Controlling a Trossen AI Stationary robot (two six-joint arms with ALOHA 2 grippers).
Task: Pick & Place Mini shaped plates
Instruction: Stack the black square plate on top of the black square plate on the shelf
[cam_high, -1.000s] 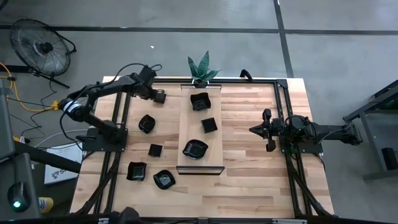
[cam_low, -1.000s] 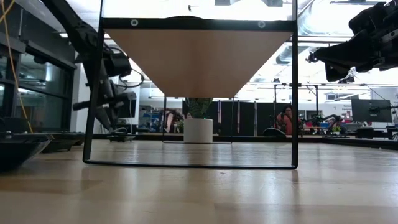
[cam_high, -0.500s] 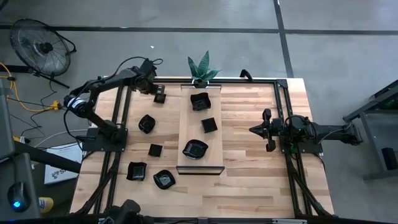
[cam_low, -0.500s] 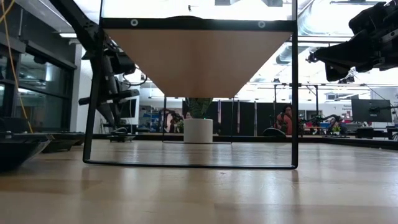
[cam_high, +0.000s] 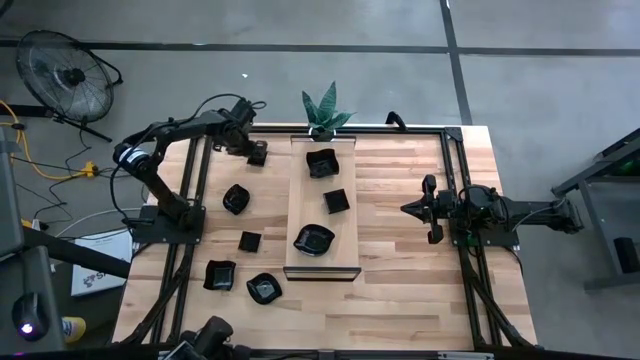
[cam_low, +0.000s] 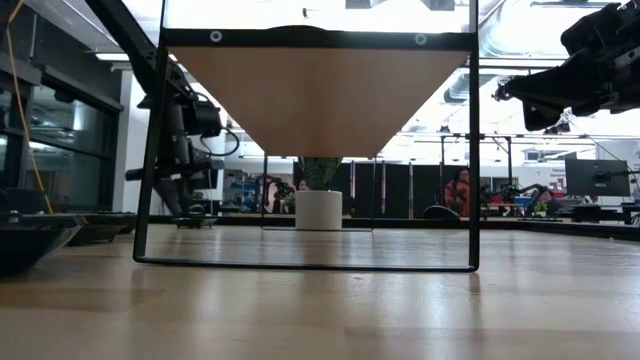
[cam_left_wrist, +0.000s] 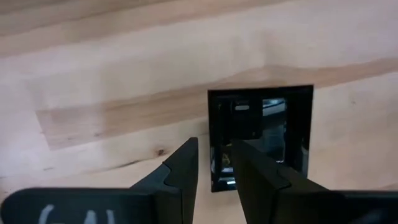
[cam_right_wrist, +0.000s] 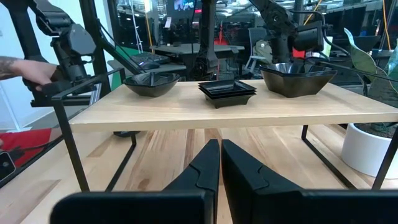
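Pale wooden desk (cam_high: 400, 290) is carrying everything: left of the raised board (cam_high: 322, 262), the left claw (cam_left_wrist: 214, 163) is partly open at a square plate (cam_left_wrist: 261, 134); right of it, the right claw (cam_right_wrist: 219, 155) is hanging clenched.

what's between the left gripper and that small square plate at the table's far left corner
Nothing visible. The left gripper is already at the small square plate, its fingers straddling the plate's near rim. The table around the plate is bare wood. The right gripper waits at the right, shut.

three plates (cam_high: 323, 163) on raised board (cam_high: 297, 200) mid-table – five plates (cam_high: 236, 199) on table (cam_high: 400, 250) left of board
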